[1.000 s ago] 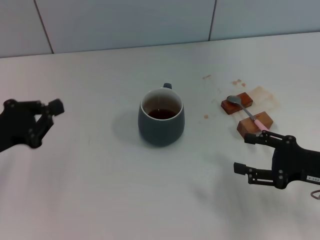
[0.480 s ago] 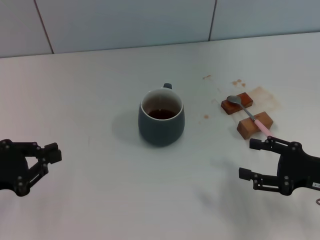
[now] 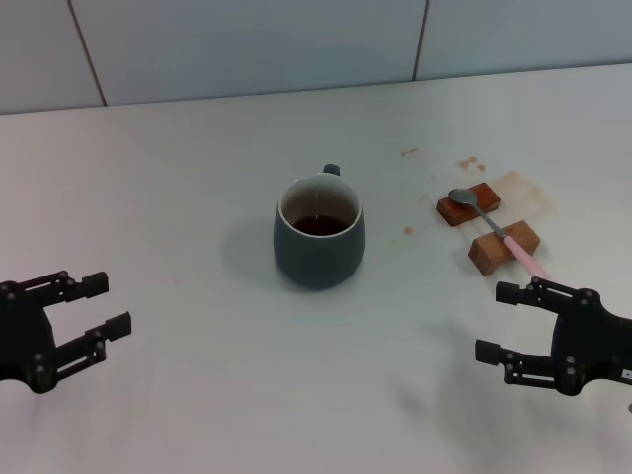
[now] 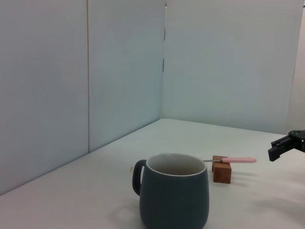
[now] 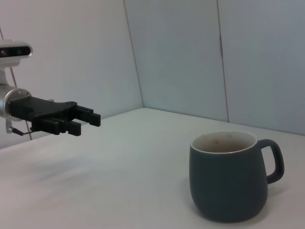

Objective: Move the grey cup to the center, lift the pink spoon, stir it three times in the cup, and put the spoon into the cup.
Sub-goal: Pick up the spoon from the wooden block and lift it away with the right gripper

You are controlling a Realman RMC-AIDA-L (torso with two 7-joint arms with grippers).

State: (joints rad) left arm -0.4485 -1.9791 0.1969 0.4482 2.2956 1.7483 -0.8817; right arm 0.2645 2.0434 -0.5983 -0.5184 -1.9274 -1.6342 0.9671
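Cup (image 3: 319,244), spoon (image 3: 496,226), two blocks (image 3: 468,204).

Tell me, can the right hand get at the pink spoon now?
Probably yes. The open right hand hovers just in front of the pink spoon, which lies across two wooden blocks; nothing stands between them.

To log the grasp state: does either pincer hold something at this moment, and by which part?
Nothing is held. The left pincer and right pincer are both open above the table; the pink spoon lies untouched on its blocks.
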